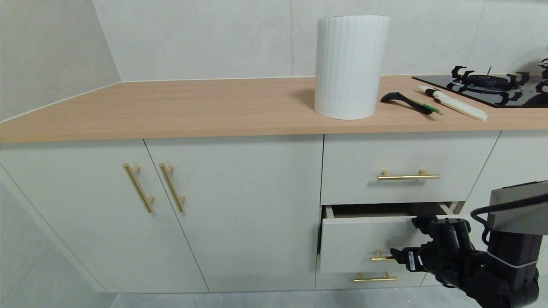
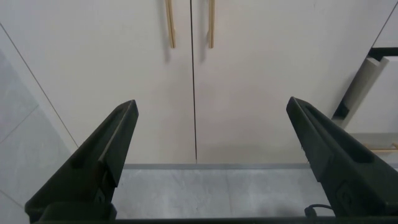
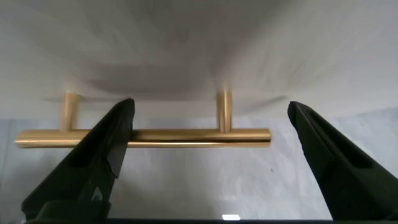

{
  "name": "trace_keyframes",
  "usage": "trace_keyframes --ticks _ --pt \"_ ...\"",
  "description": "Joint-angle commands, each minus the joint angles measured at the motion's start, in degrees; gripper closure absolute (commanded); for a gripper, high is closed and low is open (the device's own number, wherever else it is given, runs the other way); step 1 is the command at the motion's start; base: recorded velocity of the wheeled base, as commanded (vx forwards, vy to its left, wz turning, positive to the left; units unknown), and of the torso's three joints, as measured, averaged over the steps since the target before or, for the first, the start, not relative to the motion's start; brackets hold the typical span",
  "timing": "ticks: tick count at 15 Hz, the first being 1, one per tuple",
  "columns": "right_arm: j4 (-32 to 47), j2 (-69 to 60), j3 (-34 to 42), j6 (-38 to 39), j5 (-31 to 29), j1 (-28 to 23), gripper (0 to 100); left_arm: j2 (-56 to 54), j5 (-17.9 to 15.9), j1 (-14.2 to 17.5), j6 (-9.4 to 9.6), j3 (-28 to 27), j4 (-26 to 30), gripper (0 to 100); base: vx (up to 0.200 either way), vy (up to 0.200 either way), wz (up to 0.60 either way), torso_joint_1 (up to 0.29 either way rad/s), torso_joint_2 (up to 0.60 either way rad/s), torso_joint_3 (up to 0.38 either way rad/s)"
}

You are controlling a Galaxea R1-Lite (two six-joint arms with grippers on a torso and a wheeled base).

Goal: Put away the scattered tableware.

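Wooden countertop (image 1: 192,107) runs under pale tiled walls, and the scattered tableware lies on it just right of a tall white ribbed canister (image 1: 351,66). Nearest the canister is a black spoon (image 1: 404,102), its bowl toward the canister. At the spoon's far end sits a small green-handled piece (image 1: 431,108), perhaps another utensil; the view is too small to be sure. Just beyond is a white knife (image 1: 456,105), lying at a slant. Further right of the canister a black hob (image 1: 483,87) is set into the counter.

Below the canister, the upper drawer (image 1: 406,171) is closed, and the middle drawer (image 1: 364,244) under it stands partly pulled out. The right gripper (image 1: 411,238) is at that drawer's front, well below and apart from the tableware. In the right wrist view the right gripper (image 3: 208,112) is spread wide, its left finger crossing in front of the brass drawer handle (image 3: 186,137) without pinching it.

Down and left of the canister, the left gripper (image 2: 211,107) is likewise released and holds nothing, facing the double cabinet doors (image 2: 249,93) low near the floor.
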Motion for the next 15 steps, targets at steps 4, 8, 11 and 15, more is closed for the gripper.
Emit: trace_keyframes --ticks 4,8,11,15 --pt "37.34 -36.81 -5.61 -0.33 0.07 5.81 0 0.02 0.02 0.0 -0.02 0.0 0.0 0 0.0 0.0 0.0 0.0 0.0 0.0" --pt "52.46 -39.44 -18.01 0.28 0.43 5.28 0 0.02 0.02 0.0 -0.02 0.0 0.0 0 0.0 0.0 0.0 0.0 0.0 0.0" --pt "50.17 -34.08 -17.39 0.37 0.07 5.37 0 0.02 0.02 0.0 -0.02 0.0 0.0 0 0.0 0.0 0.0 0.0 0.0 0.0" --pt "42.0 -27.4 -16.95 1.25 -0.28 5.37 0 0.02 0.02 0.0 -0.02 0.0 0.0 0 0.0 0.0 0.0 0.0 0.0 0.0"
